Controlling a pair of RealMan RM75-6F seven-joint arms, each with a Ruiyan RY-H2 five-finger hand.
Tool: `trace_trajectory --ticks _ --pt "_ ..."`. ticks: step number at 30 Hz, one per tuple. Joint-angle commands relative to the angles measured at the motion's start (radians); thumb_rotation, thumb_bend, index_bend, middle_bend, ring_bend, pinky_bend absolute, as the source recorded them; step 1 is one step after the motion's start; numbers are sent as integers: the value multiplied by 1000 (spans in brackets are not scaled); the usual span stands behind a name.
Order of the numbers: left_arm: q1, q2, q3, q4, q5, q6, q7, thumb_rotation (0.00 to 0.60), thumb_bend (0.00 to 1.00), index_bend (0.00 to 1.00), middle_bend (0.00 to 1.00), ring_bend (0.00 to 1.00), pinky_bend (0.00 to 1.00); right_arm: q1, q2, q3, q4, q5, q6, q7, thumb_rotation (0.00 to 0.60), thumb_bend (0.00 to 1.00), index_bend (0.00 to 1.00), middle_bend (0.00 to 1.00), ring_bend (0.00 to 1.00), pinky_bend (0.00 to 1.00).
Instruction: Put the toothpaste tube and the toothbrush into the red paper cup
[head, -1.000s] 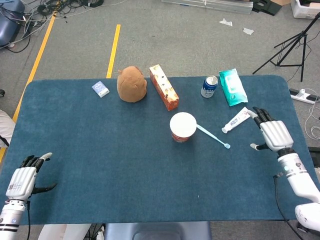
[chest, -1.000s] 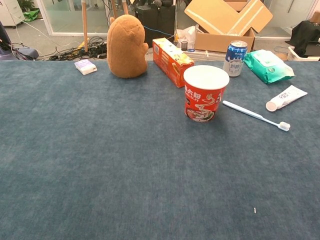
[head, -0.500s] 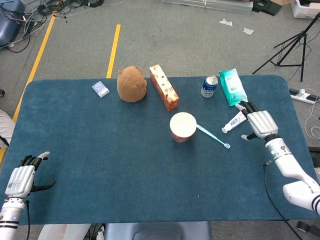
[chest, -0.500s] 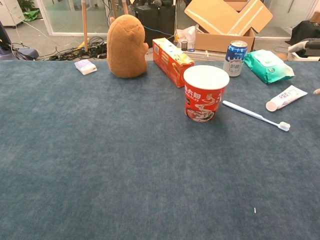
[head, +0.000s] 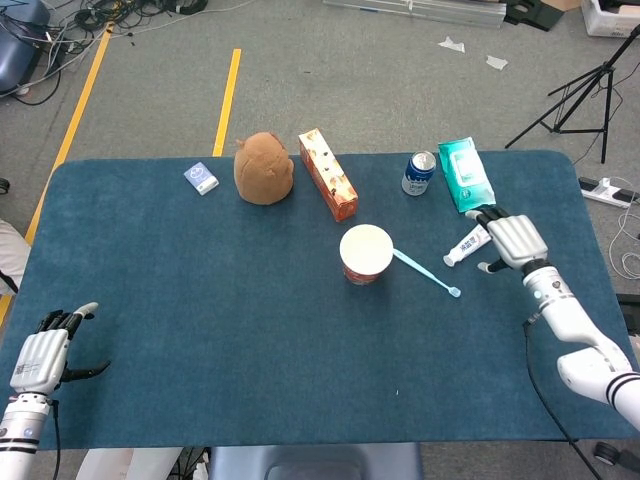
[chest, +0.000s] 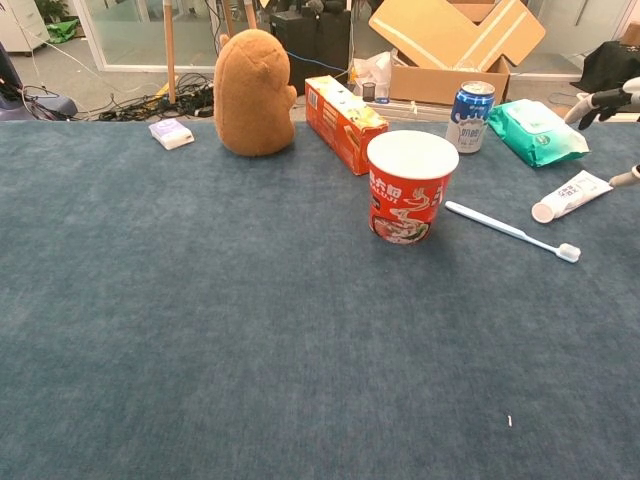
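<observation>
I had the right hand (head: 515, 240) over the tail end of the toothpaste tube (head: 470, 242), fingers spread and nothing grasped yet; from the chest view only its fingertips (chest: 600, 100) showed at the right edge, so I could not tell whether they touched the tube. The tube lay flat on the blue mat (head: 200, 330), cap pointing toward the red paper cup (head: 366, 254), at about three o'clock from the cup and well apart from it. The toothbrush (head: 428, 273) lay between them, its handle end just beside the cup's base and its bristle head out at about four o'clock. The cup stood upright, and neither item was in it.

I judged this to be the first step: reaching for the tube. The next move called for lowering the hand and closing the fingers around the tube's flat end without nudging it into the wet-wipes pack (head: 465, 174) or the can (head: 418, 173) at eleven o'clock from it.

The left hand (head: 42, 355) rested at the near-left corner of the mat, fingers loosely apart, holding nothing.
</observation>
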Motion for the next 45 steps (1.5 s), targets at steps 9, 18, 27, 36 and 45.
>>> trace_trajectory --ticks 9,18,27,36,45 --pt "0 -9 -5 8 -22 -10 2 600 26 160 281 217 125 70 -51 -14 93 12 -98 14 600 0 124 0 0 369" --pt "-1 -17 -11 19 -36 -16 -4 600 26 160 281 217 125 119 -96 -35 173 -14 -141 63 600 0 275 0 0 334" --pt "-3 -21 -14 33 -42 -25 -19 600 26 160 281 217 125 144 -146 -57 243 -29 -173 100 600 23 316 0 0 334" --pt "-4 -20 -15 40 -43 -30 -26 600 27 162 281 217 125 166 -192 -86 305 -52 -202 134 600 91 319 0 0 334" --pt "-5 -17 -17 37 -45 -30 -23 600 27 162 281 217 125 176 -203 -124 350 -89 -201 156 600 129 327 0 0 334"
